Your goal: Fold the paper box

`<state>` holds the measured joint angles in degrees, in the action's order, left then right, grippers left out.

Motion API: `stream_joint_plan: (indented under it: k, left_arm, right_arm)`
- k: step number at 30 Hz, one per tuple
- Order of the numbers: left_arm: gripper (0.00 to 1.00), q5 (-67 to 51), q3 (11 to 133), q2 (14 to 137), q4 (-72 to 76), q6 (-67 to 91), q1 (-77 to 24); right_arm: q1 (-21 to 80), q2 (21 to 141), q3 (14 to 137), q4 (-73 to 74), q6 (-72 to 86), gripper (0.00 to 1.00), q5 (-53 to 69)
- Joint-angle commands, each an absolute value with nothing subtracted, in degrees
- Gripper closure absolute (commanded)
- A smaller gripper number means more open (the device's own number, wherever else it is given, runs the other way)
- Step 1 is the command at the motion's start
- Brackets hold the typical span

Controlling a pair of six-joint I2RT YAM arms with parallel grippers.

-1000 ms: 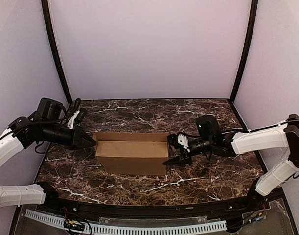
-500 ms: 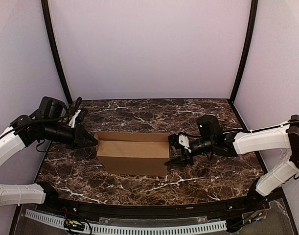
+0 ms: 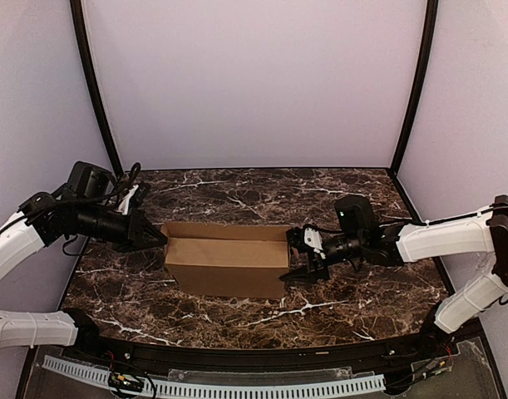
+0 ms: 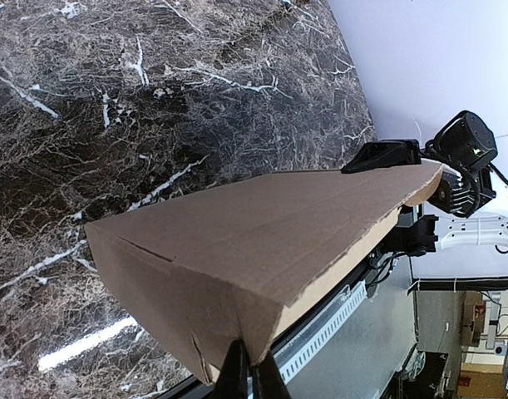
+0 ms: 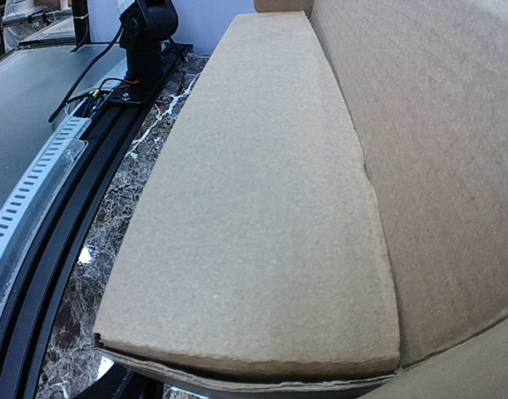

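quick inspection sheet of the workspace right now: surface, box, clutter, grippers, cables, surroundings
surface: dark marble table, white veins, a glare patch in the left wrist view
job's things: paper box, brown cardboard, partly folded, lying across the middle between the arms
clutter: nothing seen
grippers: left gripper shut, tip at the box's left end; right gripper jaws apart at the box's right end, grip cannot be told
cables: black cable looped at the left wrist; loose wires at the near rail
surroundings: pale walls, black posts, perforated white rail
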<state>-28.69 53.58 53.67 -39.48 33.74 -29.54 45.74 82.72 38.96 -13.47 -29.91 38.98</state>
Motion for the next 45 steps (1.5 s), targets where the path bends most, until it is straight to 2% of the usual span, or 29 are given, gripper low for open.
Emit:
stream_joint_plan:
  k: [1,10,20,27,34,45]
  left_arm:
    - [0.99,-33.5,55.9,53.7,-36.2,34.2,-30.5]
    - [0.99,-33.5,53.6,52.9,-35.9,34.2,-30.5]
    - [0.99,-32.4,43.6,46.7,-34.7,36.0,-30.5]
    - [0.99,-31.9,40.3,44.7,-34.5,34.9,-30.5]
    - [0.99,-31.4,40.5,45.2,-34.8,33.2,-30.5]
    - [0.99,-30.8,39.8,46.0,-35.7,31.9,-30.5]
  right_arm:
    - [45.8,83.7,36.9,-6.7,-29.6,0.86,35.9]
    - [45.8,83.7,37.0,-6.6,-29.5,0.86,35.9]
    - [45.8,84.1,37.8,-6.5,-28.4,0.83,34.9]
    - [45.8,84.5,39.4,-6.4,-26.3,0.66,33.1]
    - [45.8,83.4,39.8,-6.5,-24.4,0.44,31.4]
    - [45.6,81.2,38.0,-10.1,-21.9,0.27,29.3]
